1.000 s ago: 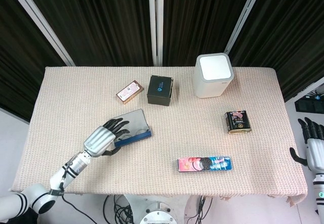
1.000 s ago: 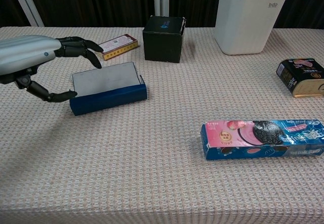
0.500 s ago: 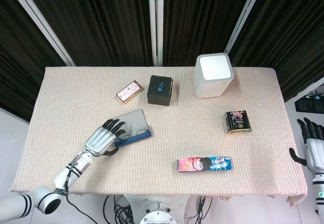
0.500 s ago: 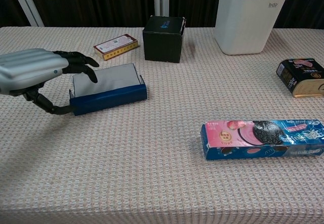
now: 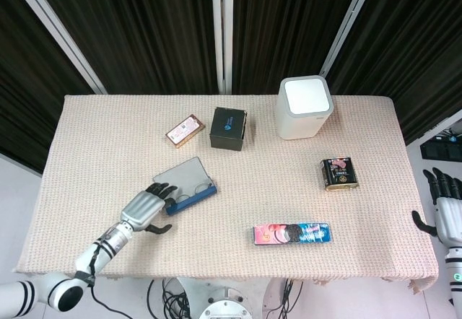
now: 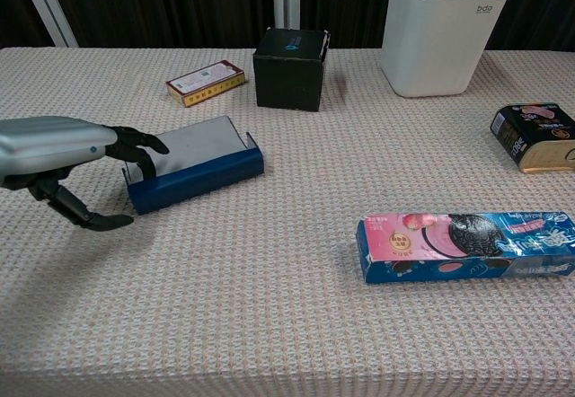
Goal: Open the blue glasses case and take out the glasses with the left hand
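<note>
Left hand [image 6: 54,150] touching one blue glasses case [image 6: 193,165] (open); one cookie box [image 6: 467,246]

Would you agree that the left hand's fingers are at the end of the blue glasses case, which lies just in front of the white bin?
Not quite: the blue glasses case lies in front of the small orange box, not the white bin, which stands far off to its right, as the head view shows. The left hand does have its fingers at the case's end.

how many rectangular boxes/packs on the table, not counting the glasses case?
3. A small tan box at the back left, a black box just right of it, and a long cookie pack at the front right. The tin and white bin are not counted.
</note>
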`<state>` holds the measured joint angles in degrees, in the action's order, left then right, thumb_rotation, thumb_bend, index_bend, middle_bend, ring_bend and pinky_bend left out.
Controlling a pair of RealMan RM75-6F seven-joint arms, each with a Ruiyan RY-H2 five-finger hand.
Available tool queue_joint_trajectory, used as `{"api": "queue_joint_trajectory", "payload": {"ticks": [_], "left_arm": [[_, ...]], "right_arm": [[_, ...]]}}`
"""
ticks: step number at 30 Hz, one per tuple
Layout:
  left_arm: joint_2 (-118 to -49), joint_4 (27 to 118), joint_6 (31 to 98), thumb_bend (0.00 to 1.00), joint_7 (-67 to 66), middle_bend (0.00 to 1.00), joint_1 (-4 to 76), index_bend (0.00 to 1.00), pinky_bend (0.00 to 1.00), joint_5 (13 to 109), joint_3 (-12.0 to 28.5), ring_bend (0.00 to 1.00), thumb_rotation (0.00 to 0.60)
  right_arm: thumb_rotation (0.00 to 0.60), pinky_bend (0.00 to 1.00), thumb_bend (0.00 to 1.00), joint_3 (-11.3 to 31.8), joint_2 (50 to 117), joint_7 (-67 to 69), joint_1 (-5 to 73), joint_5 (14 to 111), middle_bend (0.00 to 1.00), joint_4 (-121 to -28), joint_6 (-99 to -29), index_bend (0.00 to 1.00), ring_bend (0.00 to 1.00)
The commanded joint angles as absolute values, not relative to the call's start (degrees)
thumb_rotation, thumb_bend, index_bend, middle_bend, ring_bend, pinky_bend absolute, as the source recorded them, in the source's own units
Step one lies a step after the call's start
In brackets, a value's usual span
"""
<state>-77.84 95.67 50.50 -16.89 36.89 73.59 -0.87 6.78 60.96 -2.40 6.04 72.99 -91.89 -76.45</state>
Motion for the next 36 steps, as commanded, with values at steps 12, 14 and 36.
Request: {"api": "queue_joint_trajectory", "payload": {"ticks": [12,14,36], "left_arm": [[-78.42,100.53,52.95,0.29,-19.76,0.02,36.4,0.34,0.09,76.93,-1.86,0.0,0.443],[-78.88,100.62,54.77,0.29,-19.72,0.02,36.15,0.33,0.09,77.92,-1.01,0.0,0.465],[-88.7,90.83,48.13,0.44,-18.46,0.0,44.41,0.29,0.08,73.54,6.55,0.0,0.491]], "right_arm": [[0.6,0.0,0.27,6.69,61.0,-1.88,5.86,73.42,0.0,-91.65,-76.88,0.0,0.0],[0.6,0.0,0.27,6.68,60.97,-1.75,5.79,73.44,0.0,-91.58,-76.97,0.0,0.0],[0.6,0.0,0.27,6.83,61.06,-1.46,5.96,73.03,0.0,-91.39,-76.52,0.0,0.0]]}}
